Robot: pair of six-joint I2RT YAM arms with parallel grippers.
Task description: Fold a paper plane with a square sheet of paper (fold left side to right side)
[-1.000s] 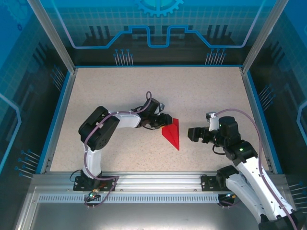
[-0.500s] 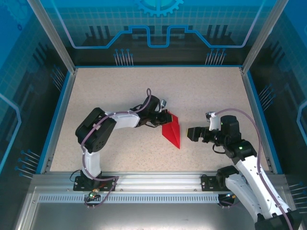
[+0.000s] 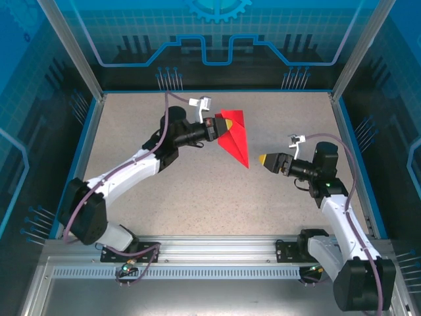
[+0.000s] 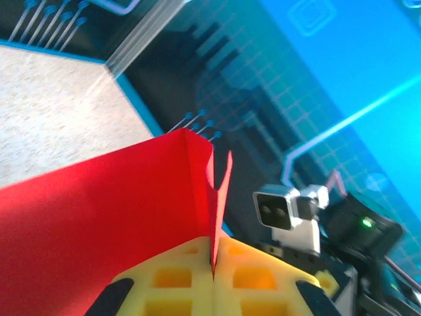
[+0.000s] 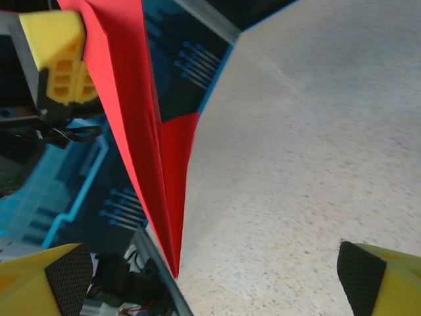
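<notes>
Left of the paper plane (image 3: 235, 135), your left arm (image 3: 125, 172) stretches out over the speckled surface (image 3: 197, 197) toward it. The left tool (image 3: 222, 124) is clenched on the paper plane, gripping its left edge up near the wide end. In the left wrist view the two yellow fingers (image 4: 174, 283) press together, with a fold of the red paper pinched in the seam between them. A broad red flap spreads away to the left of that seam.

The paper plane itself is a slim red dart with a centre crease. Its wide end points toward the far wall and its tip slants toward the near right. From the right wrist view it seems to hang point-down, clear of the surface. You can't be fully sure from overhead that the tip is off the surface.

Right of the paper plane's tip, near it but apart from it, your right tool (image 3: 264, 159) faces the dart. It is released: in the right wrist view its yellow fingers with black pads (image 5: 66, 273) sit wide apart, gripping nothing. Further right of the paper plane, the right arm (image 3: 335, 210) bends back toward its base.
</notes>
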